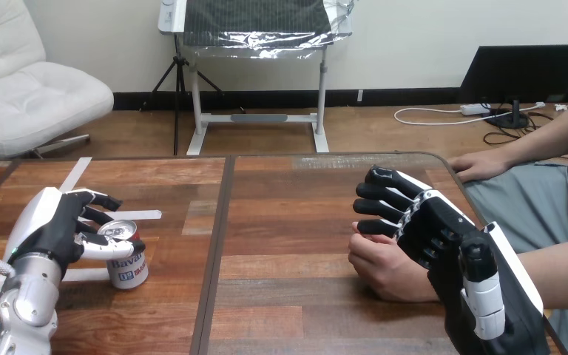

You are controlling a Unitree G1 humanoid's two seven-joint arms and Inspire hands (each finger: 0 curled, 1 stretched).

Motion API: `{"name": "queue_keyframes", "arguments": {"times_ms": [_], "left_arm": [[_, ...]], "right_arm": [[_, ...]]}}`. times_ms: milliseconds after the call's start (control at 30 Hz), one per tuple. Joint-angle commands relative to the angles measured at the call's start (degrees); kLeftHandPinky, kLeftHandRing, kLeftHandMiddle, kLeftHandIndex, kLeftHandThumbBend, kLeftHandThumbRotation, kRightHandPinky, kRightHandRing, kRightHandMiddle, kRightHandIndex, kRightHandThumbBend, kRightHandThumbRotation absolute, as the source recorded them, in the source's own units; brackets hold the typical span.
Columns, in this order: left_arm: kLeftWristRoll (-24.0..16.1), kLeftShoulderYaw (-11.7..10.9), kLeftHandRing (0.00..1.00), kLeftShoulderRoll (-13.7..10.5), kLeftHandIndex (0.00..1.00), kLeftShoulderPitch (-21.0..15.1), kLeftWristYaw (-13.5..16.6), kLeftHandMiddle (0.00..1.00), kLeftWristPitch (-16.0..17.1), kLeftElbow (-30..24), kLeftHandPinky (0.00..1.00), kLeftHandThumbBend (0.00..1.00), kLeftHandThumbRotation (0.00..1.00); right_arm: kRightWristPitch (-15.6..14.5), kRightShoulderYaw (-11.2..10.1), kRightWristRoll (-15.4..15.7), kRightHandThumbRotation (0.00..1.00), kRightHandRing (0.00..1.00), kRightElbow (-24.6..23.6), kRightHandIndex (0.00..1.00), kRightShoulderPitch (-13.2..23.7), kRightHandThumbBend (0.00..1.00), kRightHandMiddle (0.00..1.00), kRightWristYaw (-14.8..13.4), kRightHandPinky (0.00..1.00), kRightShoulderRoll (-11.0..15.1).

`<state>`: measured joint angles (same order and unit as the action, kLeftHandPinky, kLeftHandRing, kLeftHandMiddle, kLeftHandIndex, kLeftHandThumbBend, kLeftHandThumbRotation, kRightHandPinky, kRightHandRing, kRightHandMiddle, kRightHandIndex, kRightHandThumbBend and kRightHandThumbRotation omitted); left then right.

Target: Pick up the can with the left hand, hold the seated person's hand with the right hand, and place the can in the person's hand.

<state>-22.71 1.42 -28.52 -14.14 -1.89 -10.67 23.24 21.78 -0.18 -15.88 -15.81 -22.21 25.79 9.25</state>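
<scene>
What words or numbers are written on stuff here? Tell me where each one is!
On the can: blue print on a white band, starting "Bavar", and partly covered by the fingers of the left hand.
On the table: no writing; its white tape strips are blank.
On the left hand: no writing to be seen.

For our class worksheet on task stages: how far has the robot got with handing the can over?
Done: reaching the can. In hand: the left hand is curled round the can, which stands on the table; the right hand lies over the person's hand, but whether it grips is unclear. Left: lifting the can, carrying it across and placing it in that hand.
</scene>
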Motion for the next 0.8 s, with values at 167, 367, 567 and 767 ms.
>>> {"name": "queue_keyframes", "arguments": {"times_ms": [167,367,567,767], "left_arm": [[-1.3,1.1,0.6,-0.6,0.68,-4.5,-0.1,0.65,-1.5,-0.7,0.52,0.77,0.0],[-2.0,1.9,0.62,-0.9,0.69,-4.9,-1.1,0.67,-3.4,-0.7,0.52,0.77,0.01],[-2.7,2.7,0.63,-1.5,0.7,-4.9,-1.5,0.68,-3.5,-0.9,0.51,0.78,0.04],[-4.2,3.9,0.7,-2.5,0.71,-4.8,-2.9,0.73,-3.6,-1.8,0.61,0.78,0.08]], "right_arm": [[1.1,-0.5,-1.4,0.95,0.81,-1.5,0.83,3.6,0.92,0.82,0.3,0.76,0.4],[0.7,-0.5,-1.7,0.94,0.81,-1.8,0.83,3.5,0.92,0.82,0.4,0.76,0.4],[0.9,-0.5,-1.5,0.94,0.81,-1.7,0.83,3.5,0.92,0.82,0.3,0.76,0.4],[0.8,-0.5,-1.4,0.94,0.81,-1.9,0.83,3.5,0.93,0.82,0.3,0.76,0.5]]}}
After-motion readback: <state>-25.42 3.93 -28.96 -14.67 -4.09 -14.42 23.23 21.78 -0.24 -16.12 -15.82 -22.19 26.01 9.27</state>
